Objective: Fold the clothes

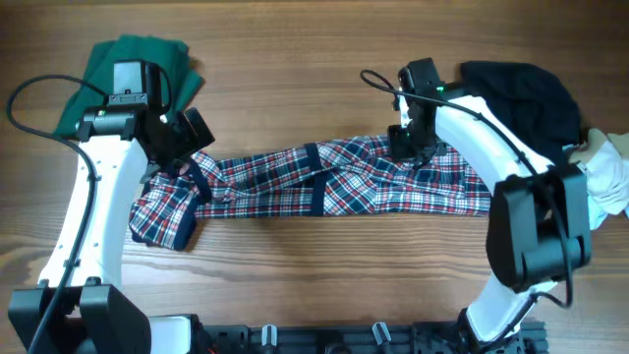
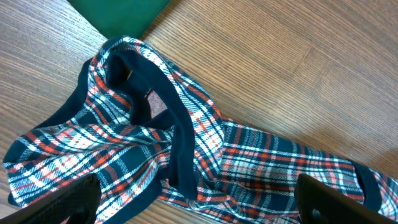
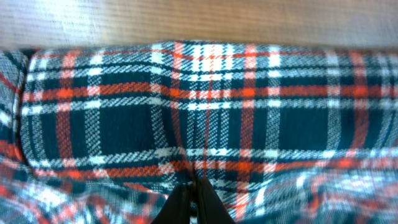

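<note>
Red-navy-white plaid garment (image 1: 314,187) lies stretched across the middle of the table (image 1: 314,59), its long axis running from the left edge to the right edge. The right gripper (image 1: 413,147) is clenched on a pinch of the fabric along the far side of its right half. The left gripper (image 1: 185,147) hangs wide open over the left end, grasping nothing. The right arm looks placed to lead the fold.

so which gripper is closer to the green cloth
Left. The left gripper hangs open over the near end of the plaid garment, just beside the green cloth. The right gripper is pinched shut on the plaid garment's far end, well away from it.
</note>
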Motion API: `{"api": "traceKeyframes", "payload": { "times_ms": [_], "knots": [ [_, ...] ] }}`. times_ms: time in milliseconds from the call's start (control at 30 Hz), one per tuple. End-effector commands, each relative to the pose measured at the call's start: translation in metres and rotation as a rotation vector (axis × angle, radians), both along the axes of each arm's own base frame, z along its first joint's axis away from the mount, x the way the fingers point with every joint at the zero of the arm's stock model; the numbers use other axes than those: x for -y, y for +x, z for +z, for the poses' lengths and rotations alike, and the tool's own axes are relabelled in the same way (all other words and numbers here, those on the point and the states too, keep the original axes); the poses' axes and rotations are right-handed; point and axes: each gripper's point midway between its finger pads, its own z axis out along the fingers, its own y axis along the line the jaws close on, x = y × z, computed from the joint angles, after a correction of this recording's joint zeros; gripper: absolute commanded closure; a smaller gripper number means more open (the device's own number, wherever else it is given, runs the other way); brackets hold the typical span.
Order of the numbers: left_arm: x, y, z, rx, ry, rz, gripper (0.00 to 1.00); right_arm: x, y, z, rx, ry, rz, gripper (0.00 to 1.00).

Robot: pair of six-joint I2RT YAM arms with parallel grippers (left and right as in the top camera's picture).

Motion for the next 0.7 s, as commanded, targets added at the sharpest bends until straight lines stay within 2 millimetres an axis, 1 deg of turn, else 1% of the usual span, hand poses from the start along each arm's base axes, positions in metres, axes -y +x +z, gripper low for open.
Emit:
{"api": "traceKeyframes", "payload": {
  "times_ms": [0,67,167,200,233,267,300,333,400,500,567,667],
  "knots": [
    [-0.001,0.003,0.005,0.016,-0.004,0.016,0.00,0.012,-0.019,0.021,-0.021,-0.046,-0.084,0.96],
    [-0.002,0.003,0.005,0.016,-0.004,0.016,0.00,0.016,-0.033,0.015,-0.074,-0.061,-0.097,0.96],
    [-0.002,0.003,0.005,0.016,-0.004,0.016,0.00,0.020,-0.049,-0.008,-0.108,-0.071,-0.110,0.96],
    [-0.002,0.003,0.005,0.017,-0.004,0.016,0.00,0.021,-0.053,-0.016,-0.111,-0.072,-0.114,0.85],
    [-0.002,0.003,0.005,0.017,-0.004,0.016,0.00,0.021,-0.057,-0.022,-0.115,-0.073,-0.114,0.40],
    [-0.002,0.003,0.005,0.016,-0.004,0.016,0.00,0.022,-0.059,-0.026,-0.119,-0.075,-0.114,0.15],
    [-0.002,0.003,0.005,0.016,-0.003,0.017,0.00,0.024,-0.060,-0.027,-0.122,-0.076,-0.123,0.00],
    [-0.002,0.003,0.005,0.016,-0.003,0.016,0.00,0.027,-0.059,-0.026,-0.119,-0.075,-0.148,0.00],
    [-0.002,0.003,0.005,0.015,-0.002,0.009,0.00,0.031,-0.047,-0.015,-0.101,-0.041,-0.199,0.00],
    [-0.001,0.001,0.005,0.008,0.003,-0.006,0.00,0.034,-0.032,0.014,-0.019,-0.009,-0.216,0.00],
    [-0.001,0.000,0.004,0.006,0.003,-0.006,0.00,0.035,-0.028,0.032,0.029,0.037,-0.236,0.00],
    [-0.001,-0.001,0.002,-0.002,0.002,-0.006,0.00,0.041,-0.027,0.037,0.027,0.099,-0.276,0.00]
  ]
}}
